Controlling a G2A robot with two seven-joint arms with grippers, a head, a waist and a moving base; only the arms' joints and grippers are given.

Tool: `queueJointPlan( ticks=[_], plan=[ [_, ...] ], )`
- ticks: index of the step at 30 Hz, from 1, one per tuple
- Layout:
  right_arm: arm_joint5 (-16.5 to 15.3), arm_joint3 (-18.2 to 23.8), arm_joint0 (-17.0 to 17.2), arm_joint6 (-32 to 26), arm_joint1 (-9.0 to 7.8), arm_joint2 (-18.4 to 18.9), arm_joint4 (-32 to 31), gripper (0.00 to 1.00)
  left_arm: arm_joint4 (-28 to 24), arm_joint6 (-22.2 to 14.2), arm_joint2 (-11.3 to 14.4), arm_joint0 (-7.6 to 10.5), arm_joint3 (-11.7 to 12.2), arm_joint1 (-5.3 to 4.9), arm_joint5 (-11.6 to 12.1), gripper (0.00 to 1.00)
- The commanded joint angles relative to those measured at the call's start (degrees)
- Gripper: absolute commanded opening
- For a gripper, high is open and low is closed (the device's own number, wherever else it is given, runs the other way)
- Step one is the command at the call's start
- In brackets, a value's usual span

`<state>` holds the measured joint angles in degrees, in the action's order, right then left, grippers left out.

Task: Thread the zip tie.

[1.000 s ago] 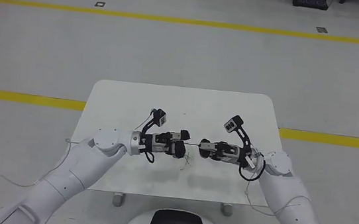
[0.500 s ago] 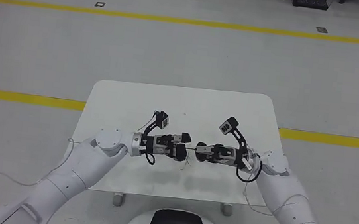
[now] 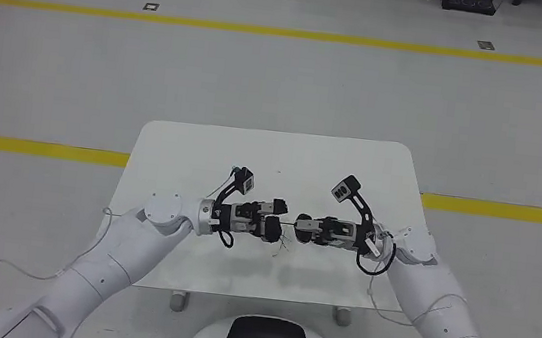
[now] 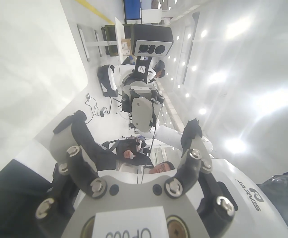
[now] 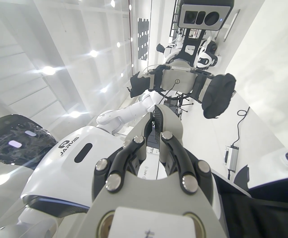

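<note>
The white surface (image 3: 173, 148) is standing on a pale floor (image 3: 61, 65) crossed by two yellow lines (image 3: 286, 33). Both arms are held high over its near half, reaching in from either side so that their tips are meeting head-on over the middle. The left arm (image 3: 170, 213) is coming in from the left edge and the right arm (image 3: 413, 248) from the right edge. Each is carrying a small black camera (image 3: 242, 177) on a bracket above its wrist.

The left end effector (image 3: 273, 226) is standing released. In the left wrist view its two fingers (image 4: 77, 133) are spread wide apart, and the right wrist view is showing the same wide gap between its black-tipped pads.

The right end effector (image 3: 306, 227) is facing it, just beside it, and is clenched. Its two fingers (image 5: 171, 121) are pressing together at the tips, grasping the zip tie (image 5: 167, 91).

The zip tie is showing as a thin dark strand held up off the surface. It is running out from the clenched tips across the small gap toward the middle of the left end effector's open jaws. Its far end is lying in line with the left palm plate; whether it is touching there I cannot tell.
</note>
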<state>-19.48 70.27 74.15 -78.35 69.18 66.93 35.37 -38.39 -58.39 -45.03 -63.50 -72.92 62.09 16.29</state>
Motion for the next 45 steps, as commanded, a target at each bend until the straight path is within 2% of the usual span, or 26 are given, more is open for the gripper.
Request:
queueJointPlan(
  ticks=[1,13,16,17,19,20,23,29,35,41,45],
  plan=[
    [0.0,0.0,0.0,0.1,-0.04,-0.1,-0.1,0.0,-0.1,-0.2,0.0,-0.01,0.0,0.03,0.0,1.0],
    [0.0,-0.4,-0.3,1.1,-0.09,-0.9,-0.6,0.0,0.0,-0.8,-0.1,-0.14,-0.1,0.12,-0.1,0.99],
    [0.0,-0.5,-0.4,1.5,-0.13,-1.0,-0.8,0.0,0.2,-0.7,-0.2,-0.17,0.0,0.11,-0.2,0.78],
    [0.0,-0.5,-0.4,1.6,-0.16,-1.0,-1.0,0.0,0.4,-0.6,-0.2,-0.18,0.0,0.11,-0.2,0.74],
    [0.0,-0.5,-0.4,1.9,-0.22,-0.9,-1.4,0.0,0.5,-0.5,-0.2,-0.23,0.0,0.1,-0.2,0.52],
    [0.0,-0.4,-0.4,2.0,-0.27,-0.9,-1.5,0.0,0.6,-0.4,-0.3,-0.26,0.0,0.11,-0.2,0.49],
    [0.0,-0.3,-0.3,2.1,-0.37,-0.7,-1.7,0.0,0.6,-0.3,-0.3,-0.33,0.0,0.12,-0.3,0.42],
    [0.0,-0.4,-0.3,2.3,-0.57,-0.7,-2.4,0.0,1.0,-0.1,-0.4,-0.33,0.0,0.15,-0.4,0.35],
    [0.7,-0.6,-0.5,2.4,-0.9,-0.9,-4.0,0.0,1.2,0.5,-0.4,-0.37,0.1,0.2,-0.7,0.35],
    [1.3,-0.3,-0.4,2.9,-1.35,-0.6,-5.3,0.0,1.6,1.0,-0.4,-0.38,0.1,0.25,-0.8,0.23],
    [1.8,-0.1,-0.3,3.5,-1.56,-0.5,-5.8,0.0,1.8,1.2,-0.5,-0.46,0.1,0.26,-0.9,0.19]
  ],
)
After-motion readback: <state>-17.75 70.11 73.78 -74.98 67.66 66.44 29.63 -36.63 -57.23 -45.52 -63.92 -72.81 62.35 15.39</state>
